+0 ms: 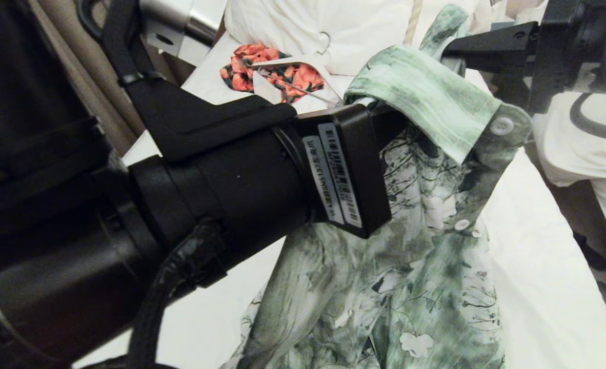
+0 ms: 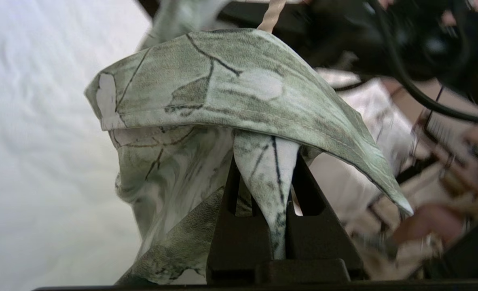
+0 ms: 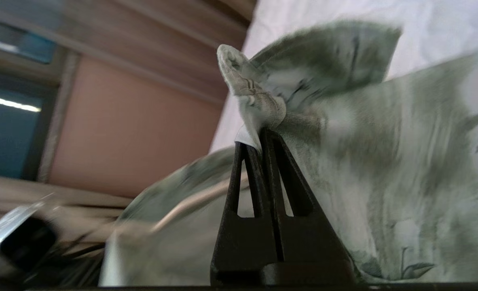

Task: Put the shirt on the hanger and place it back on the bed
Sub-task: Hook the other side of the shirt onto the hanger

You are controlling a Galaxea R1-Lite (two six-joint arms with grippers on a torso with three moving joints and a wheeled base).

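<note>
Left pincer (image 2: 277,169), as we read it from its wrist view, is clamped on a narrow fold of the shirt (image 1: 410,266), the cloth running down between its two dark fingers (image 2: 239,226) while the collar droops over their tips. In the head view its arm crosses the frame from the near left and its tip disappears under the collar.

We note the bed (image 1: 539,287) as the largest item: a white sheet lying below and beyond both pincers. The shirt hangs lifted above it between the two pincers, collar uppermost, its green and white body falling toward the near edge of the sheet, buttons visible on the placket.

Right pincer (image 3: 261,139) is likewise closed on a bunched edge of the shirt, its fingers pressed together with fabric pinched at the tips. In the head view it enters from the upper right, beyond the left pincer.

We see part of the hanger (image 2: 272,14) as a thin cream rod rising just above the collar past the left pincer; most of it is hidden.

Beyond the left pincer, toward the pillows, an orange floral garment (image 1: 272,74) lies on the sheet on a white hanger (image 1: 282,64).
</note>
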